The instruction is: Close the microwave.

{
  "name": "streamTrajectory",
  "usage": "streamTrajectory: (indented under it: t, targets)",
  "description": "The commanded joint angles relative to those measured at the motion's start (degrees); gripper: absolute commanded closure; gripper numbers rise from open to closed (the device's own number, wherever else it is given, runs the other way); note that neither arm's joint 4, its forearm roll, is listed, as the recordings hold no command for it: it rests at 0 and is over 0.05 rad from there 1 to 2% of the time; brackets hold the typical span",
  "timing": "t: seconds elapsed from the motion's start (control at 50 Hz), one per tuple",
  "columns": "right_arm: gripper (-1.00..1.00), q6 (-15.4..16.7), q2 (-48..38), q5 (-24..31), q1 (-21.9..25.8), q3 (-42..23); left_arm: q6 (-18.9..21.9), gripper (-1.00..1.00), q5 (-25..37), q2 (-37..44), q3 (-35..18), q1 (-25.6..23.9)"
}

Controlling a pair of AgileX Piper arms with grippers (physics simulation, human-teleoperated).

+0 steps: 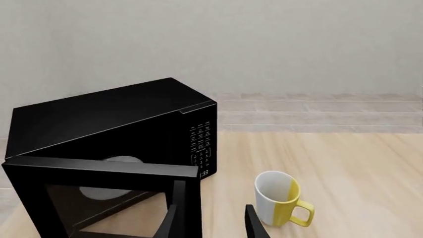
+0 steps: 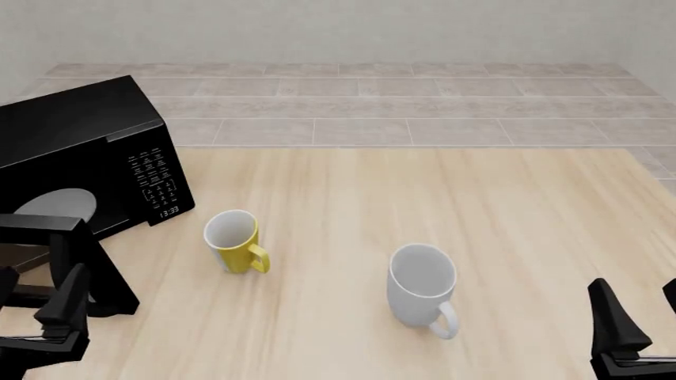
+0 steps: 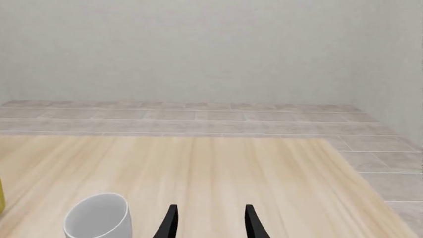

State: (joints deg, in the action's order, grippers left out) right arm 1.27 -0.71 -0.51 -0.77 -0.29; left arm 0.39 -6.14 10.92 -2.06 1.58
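The glossy black microwave stands at the table's far left, with its keypad panel facing right. Its dark-window door hangs open toward the front, and the white turntable shows inside. My left gripper is open and empty at the front left, just in front of the door's free edge. In the left wrist view the door fills one side, and its free edge stands right by one finger of the left gripper. My right gripper is open and empty at the front right, far from the microwave.
A yellow-and-white mug stands just right of the microwave and also shows in the left wrist view. A white mug stands mid-table and shows in the right wrist view beside the right gripper. Tiled floor lies beyond the table.
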Motion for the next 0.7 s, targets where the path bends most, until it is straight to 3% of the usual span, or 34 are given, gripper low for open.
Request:
streamTrajectory:
  t: [0.02,0.08,0.12,0.18,0.3,0.36,0.38,0.7]
  targets:
    - [-1.0,0.25,0.48,0.5,-0.27,-0.26,-2.3,-1.0,-2.23,8.26,-3.41,0.63]
    - [-1.0,0.18,0.58,0.79,-0.25,-0.72,-1.11,-1.0,-2.5,9.4,-4.09,1.32]
    - [-1.0,0.39,0.63,0.85,-0.31,-0.99,-3.41,-1.0,-6.38,16.85,-4.25,2.16]
    - [-1.0,0.4,0.32,0.68,-0.56,-1.27,-4.31,-1.0,-7.19,19.53,-5.22,4.78]
    - [-1.0,0.56,0.41,0.76,-0.55,-1.43,-3.88,-1.0,-10.12,24.59,-5.35,3.49]
    - [-1.0,0.54,0.6,0.69,-0.61,-1.17,-7.89,-1.0,-15.06,32.82,-5.71,3.25]
    - [-1.0,0.49,0.53,0.55,-0.53,-0.96,-6.78,-1.0,-16.55,34.67,-5.7,3.77]
    - [-1.0,0.77,0.58,0.66,-0.35,-1.1,-6.23,-1.0,-20.2,43.61,-8.26,3.99]
